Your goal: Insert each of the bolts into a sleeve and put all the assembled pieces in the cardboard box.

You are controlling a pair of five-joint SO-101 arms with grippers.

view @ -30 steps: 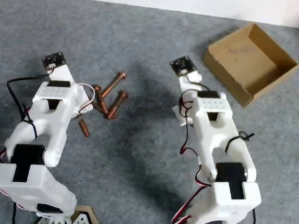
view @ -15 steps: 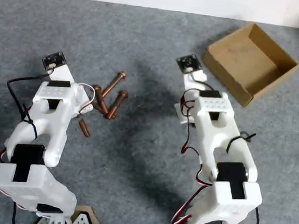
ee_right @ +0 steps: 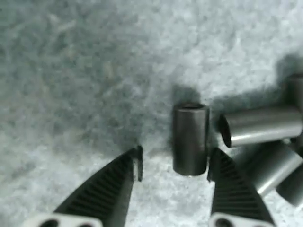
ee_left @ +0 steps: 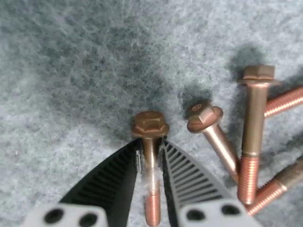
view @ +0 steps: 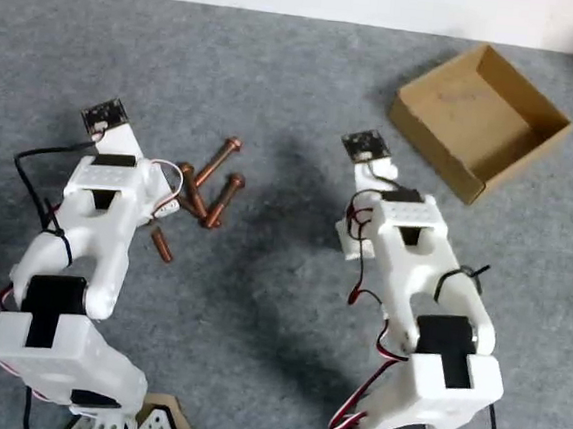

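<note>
The grey surface [view: 258,312] carried everything. The left arm [view: 90,227] leaned forward and low over the loose bolts [view: 214,183]. The right arm [view: 417,276] stretched forward, wrist pitched down, short of the cardboard box [view: 477,106], which sat empty at the far right, ready for assembled pieces. The right jaws stood wide apart around one sleeve [ee_right: 190,139] beside the other sleeves [ee_right: 260,125], gripping nothing, seemingly lined up to close. The left jaws were pinched on a bolt [ee_left: 150,130] by its shank, the head clear of the tips, likely for insertion.

Overhead camera looks down; wrist cameras sit close above carpet [ee_left: 71,71].
</note>
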